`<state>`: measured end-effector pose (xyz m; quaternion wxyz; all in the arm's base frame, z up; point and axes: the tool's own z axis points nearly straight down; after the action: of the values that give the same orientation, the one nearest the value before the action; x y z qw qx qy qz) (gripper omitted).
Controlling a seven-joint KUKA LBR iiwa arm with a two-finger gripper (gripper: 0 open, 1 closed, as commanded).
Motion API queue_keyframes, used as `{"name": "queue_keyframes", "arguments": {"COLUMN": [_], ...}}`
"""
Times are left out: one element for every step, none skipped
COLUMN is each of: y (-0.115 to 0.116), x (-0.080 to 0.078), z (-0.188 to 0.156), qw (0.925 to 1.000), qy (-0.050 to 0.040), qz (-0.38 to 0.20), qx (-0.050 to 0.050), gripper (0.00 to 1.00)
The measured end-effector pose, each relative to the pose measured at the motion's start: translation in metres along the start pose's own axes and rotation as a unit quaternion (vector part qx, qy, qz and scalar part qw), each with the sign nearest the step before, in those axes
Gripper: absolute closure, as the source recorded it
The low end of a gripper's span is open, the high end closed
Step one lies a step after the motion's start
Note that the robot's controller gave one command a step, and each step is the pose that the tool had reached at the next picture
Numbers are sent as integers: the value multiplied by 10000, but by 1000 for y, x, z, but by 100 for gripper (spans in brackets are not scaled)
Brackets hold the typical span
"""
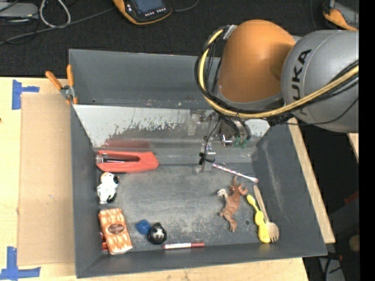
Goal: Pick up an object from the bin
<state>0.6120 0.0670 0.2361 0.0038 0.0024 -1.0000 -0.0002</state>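
Gripper point(204, 160) is hung low at centre frame, at the foot of the back slope of the bin point(170, 201). It sits over bare floor, under the orange wrist cover. Open or closed cannot be told from this angle, and nothing is seen in its grasp.

No thing is taken yet. The nearest candidate is a thin pink-white stick point(235, 172), lying flat just lower right of the gripper with its near end close to the tip. It is judged the likely target only because of that closeness. Being thin and flat on the floor, it is likely hard to pinch.

Below the stick, a brown horse point(231, 206) lies on its side. It is right beside a yellow spoon point(262, 221) at lower right.

The rest is scattered along the left and bottom edges, well apart from the gripper:
- a red tool point(126, 161) at left
- a white-black toy point(107, 187) below it
- an orange block point(115, 230) at lower left
- a blue bit point(143, 227) touching a black ball point(157, 234)
- a red-white pen point(183, 246) by the bottom wall

The middle floor is bare, so an approach there is unobstructed.
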Motion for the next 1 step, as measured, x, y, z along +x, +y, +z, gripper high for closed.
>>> {"name": "queue_keyframes", "arguments": {"y": [0], "x": [-1], "z": [-5], "qw": [10000], "qy": [-39], "qz": [8], "qx": [-3], "gripper": [0]}}
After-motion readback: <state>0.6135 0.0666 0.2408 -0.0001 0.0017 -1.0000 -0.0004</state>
